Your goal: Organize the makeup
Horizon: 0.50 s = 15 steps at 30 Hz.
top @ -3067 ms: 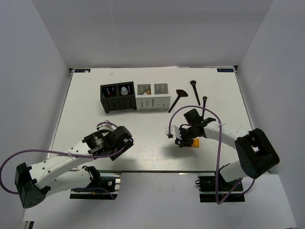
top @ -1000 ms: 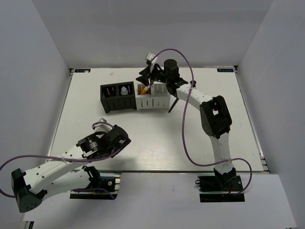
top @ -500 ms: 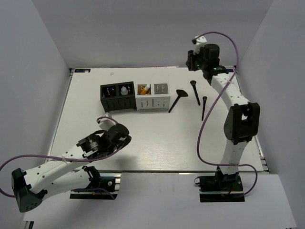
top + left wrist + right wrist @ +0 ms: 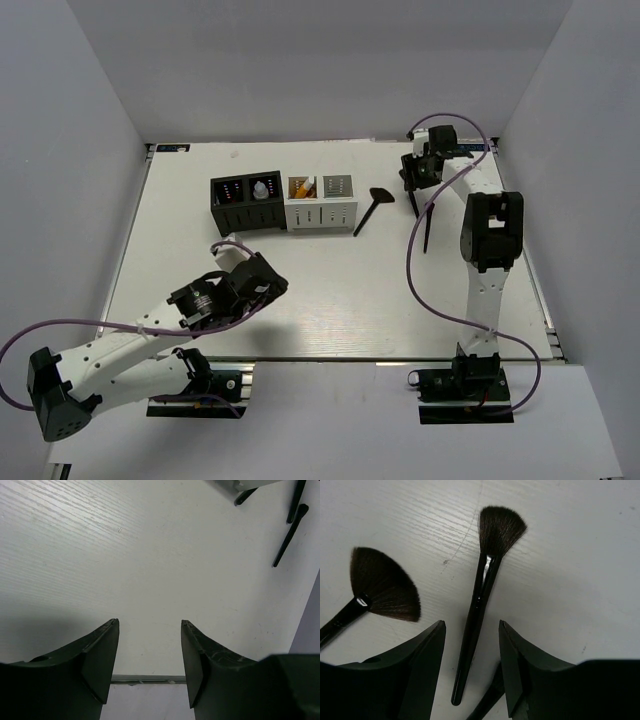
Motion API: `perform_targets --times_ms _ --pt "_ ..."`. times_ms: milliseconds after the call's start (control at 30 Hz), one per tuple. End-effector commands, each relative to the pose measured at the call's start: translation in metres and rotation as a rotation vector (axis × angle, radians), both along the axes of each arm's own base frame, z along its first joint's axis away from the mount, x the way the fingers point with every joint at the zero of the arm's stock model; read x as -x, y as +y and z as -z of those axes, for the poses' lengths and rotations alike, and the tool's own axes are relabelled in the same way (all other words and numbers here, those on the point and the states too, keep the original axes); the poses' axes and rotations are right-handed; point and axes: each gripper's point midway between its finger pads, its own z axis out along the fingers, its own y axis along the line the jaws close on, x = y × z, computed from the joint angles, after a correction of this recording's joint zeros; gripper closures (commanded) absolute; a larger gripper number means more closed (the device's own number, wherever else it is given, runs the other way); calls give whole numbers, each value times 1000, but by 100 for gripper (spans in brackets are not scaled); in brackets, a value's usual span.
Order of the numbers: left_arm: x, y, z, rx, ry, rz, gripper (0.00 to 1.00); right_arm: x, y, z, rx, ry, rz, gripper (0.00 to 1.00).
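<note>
Black brushes lie near a corner label too small to read.

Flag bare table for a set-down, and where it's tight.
Open: the wide middle of the table, bordered by the black organizer and white organizer at the far side, the near edge, and the left gripper on its left. Also the strip left of the black organizer. Tight: far right, where three brushes lie under and beside the right gripper.
</note>
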Motion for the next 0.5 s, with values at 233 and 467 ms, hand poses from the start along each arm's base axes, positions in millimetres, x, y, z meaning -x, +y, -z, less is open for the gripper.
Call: perform_targets --times_ms 233,467 --pt "0 -5 6 -34 38 16 37 -29 2 12 56 -37 -18 47" --pt "-4 -9 7 -67 57 16 36 -35 3 36 95 -14 -28 54"
